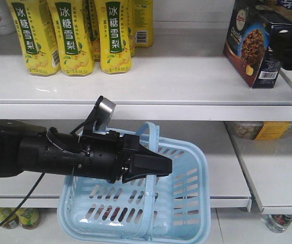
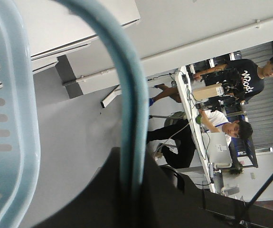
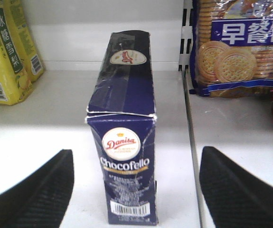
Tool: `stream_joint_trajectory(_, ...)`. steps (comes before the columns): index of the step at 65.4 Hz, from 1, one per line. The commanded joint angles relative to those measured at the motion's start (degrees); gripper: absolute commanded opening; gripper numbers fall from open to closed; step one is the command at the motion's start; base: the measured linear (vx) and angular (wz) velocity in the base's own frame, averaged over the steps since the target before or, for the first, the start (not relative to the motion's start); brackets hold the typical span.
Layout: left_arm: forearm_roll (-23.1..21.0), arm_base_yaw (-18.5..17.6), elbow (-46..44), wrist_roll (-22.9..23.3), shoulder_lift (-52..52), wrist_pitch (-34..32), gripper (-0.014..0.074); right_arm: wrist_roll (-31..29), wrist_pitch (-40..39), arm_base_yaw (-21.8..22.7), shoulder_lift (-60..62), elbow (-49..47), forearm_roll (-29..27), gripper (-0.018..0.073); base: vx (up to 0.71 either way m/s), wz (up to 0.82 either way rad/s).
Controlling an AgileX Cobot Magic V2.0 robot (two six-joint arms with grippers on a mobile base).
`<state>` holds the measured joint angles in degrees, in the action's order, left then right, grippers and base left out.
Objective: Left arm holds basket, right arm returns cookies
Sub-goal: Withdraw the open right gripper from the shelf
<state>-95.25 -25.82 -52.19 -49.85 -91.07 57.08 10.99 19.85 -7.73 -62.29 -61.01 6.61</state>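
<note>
The light blue basket (image 1: 186, 198) hangs in front of the lower shelf by its hoop handle (image 1: 153, 134). My left gripper (image 1: 158, 165) is shut on that handle; in the left wrist view the handle (image 2: 127, 85) runs down between the closed jaws of the gripper (image 2: 131, 185). The cookies carton (image 1: 255, 43) stands upright on the upper shelf at the right. In the right wrist view it (image 3: 127, 142) stands between the fingers of my open right gripper (image 3: 137, 151), apart from both of them. The right arm (image 1: 290, 48) is at the frame's right edge beside the carton.
Yellow drink bottles (image 1: 69, 35) stand at the left of the white upper shelf (image 1: 135, 86). A blue packet of round crackers (image 3: 240, 47) stands right of the carton past a shelf divider. Jars (image 1: 8, 216) sit below the lower shelf.
</note>
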Motion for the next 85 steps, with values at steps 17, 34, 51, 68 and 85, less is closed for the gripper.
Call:
stream_joint_trajectory(17,-6.72,0.15,-1.84,-0.18,2.42,1.99,-0.0003,-1.21,2.60,0.29,10.90,1.05,0.44,0.0517,0.00,0.00)
stream_joint_trajectory(34,-6.72,0.15,-1.84,-0.18,2.42,1.99,-0.0003,-1.82,2.76,0.29,25.11,11.90,0.57,0.0517,0.00,0.00)
stream_joint_trajectory(51,-6.72,0.15,-1.84,-0.18,2.42,1.99,-0.0003,-1.94,2.43,0.29,39.21,22.18,0.62,0.0517,0.00,0.00)
stream_joint_trajectory(68,-6.72,0.15,-1.84,-0.18,2.42,1.99,-0.0003,-3.64,1.36,0.29,46.93,33.57,0.86,0.0517,0.00,0.00)
stream_joint_trajectory(85,-6.72,0.15,-1.84,-0.18,2.42,1.99,-0.0003,-6.06,-13.54,0.29,50.02,45.57,0.86,0.0517,0.00,0.00)
